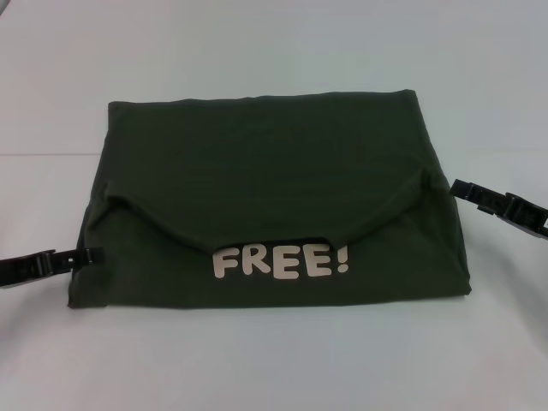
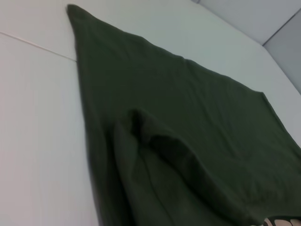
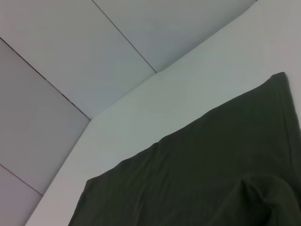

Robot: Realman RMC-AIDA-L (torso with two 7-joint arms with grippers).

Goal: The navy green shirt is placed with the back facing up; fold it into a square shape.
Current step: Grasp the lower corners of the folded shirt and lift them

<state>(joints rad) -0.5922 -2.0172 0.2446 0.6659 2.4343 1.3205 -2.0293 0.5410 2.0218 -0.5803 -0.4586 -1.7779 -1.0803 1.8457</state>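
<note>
Shirt [image 1: 274,171] was a dark olive-green garment of matte fabric, lying folded on the white table [image 1: 274,51] across the centre of the head view. Its outline was a rough rectangle, wider than deep, and broader along the lower edge than the upper one. A folded-over flap formed a curved edge across the lower half. Below that edge, pale block lettering reading "FREE!" [image 1: 281,262] was exposed at lower centre, so the helper description of a plain shirt did not hold. The lower left corner lay flat with a small seam visible.

Left gripper [image 1: 86,256] sat at the left edge of the frame, its tip over the shirt's lower left side, though whether it was touching the cloth could not be told. Right gripper [image 1: 458,190] sat at the right edge, its tip above the table by the shirt's right side beside the end of the flap. The right gripper was not holding cloth. Whether the left was holding cloth, or whether either gripper was wide or narrow, could not be told.

In the left wrist view the shirt [image 2: 188,132] filled most of the frame, with a raised fold visible. In the right wrist view the shirt [image 3: 202,179] occupied the lower right, on the table [image 3: 197,89].
</note>
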